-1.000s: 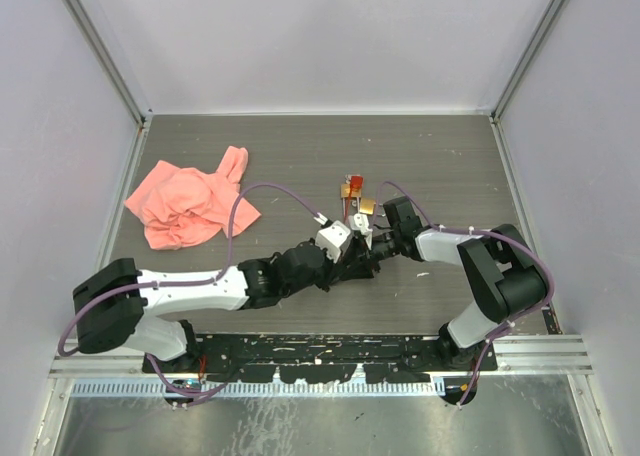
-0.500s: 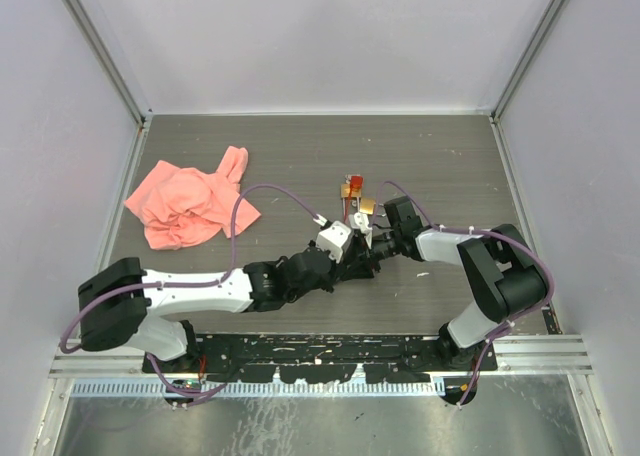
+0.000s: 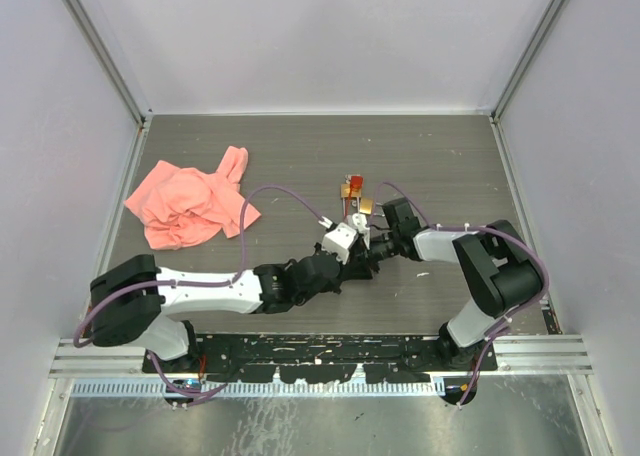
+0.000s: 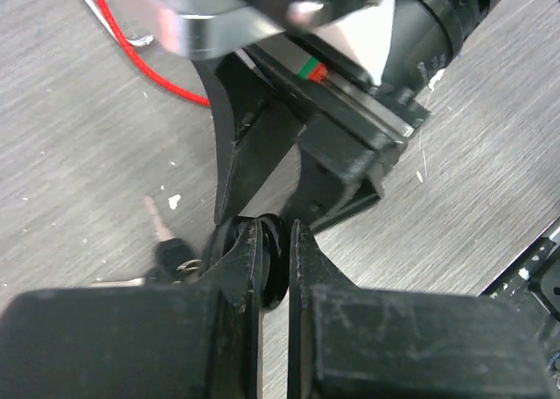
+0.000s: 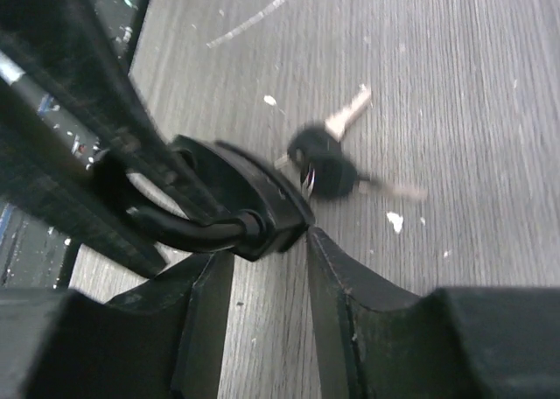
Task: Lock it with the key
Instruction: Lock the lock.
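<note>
Lock (image 3: 366,206) visible just beyond two grippers: left gripper (image 4: 276,233) clamped on one key (image 4: 273,281), right gripper (image 5: 267,259) half open, hold unclear.

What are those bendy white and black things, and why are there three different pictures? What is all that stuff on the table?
Those are two robot arms, the left arm and the right arm. Each ends in a two-finger pincer called a gripper. One picture looks down from above on the whole grey table. The other two come from small cameras on the wrists, so you see each arm's own black fingers up close. On the table lie a crumpled pink cloth, a small orange and gold thing that looks like the padlock, and a bunch of keys. The left gripper is pinched shut on a small black piece, probably a key's head. The right gripper is open, right beside it.
</note>
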Available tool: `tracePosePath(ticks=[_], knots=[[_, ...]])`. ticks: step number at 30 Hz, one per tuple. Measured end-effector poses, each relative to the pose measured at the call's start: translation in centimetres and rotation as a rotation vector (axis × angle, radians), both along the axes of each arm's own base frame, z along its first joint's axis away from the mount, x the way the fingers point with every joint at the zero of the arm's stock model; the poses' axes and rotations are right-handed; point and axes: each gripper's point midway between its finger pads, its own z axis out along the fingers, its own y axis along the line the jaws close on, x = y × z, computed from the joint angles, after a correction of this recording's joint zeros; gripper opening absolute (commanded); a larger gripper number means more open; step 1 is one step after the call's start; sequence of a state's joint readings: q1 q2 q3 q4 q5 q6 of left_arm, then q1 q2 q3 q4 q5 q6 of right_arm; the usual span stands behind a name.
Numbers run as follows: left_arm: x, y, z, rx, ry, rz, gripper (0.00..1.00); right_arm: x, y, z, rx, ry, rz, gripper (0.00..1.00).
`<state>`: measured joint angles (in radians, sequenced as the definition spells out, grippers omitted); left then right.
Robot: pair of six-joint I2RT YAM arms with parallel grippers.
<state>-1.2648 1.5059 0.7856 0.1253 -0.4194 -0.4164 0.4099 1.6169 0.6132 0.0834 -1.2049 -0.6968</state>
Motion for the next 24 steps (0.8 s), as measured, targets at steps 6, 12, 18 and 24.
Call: tracePosePath(ticks=[6,12,18,24], knots=[[-2.6,-0.1,-2.9,0.06,0.094,-0.097,0.0,0.2,-0.4,-1.5,-0.083,0.063,-0.063,0.01],[-5.7,3.8,-7.2,0.211,0.293,-0.239,0.0,3.5,-0.1,2.8,0.021,-0.071,-0.103,0.01],[-4.2,5.8,-6.9,0.25,0.358,-0.262,0.0,5.8,-1.2,5.0,0.045,-0.11,-0.135,0.11],[-2.5,6.5,-3.8,0.252,0.333,-0.278,0.0,6.5,-2.5,5.8,0.025,-0.099,-0.113,0.49]])
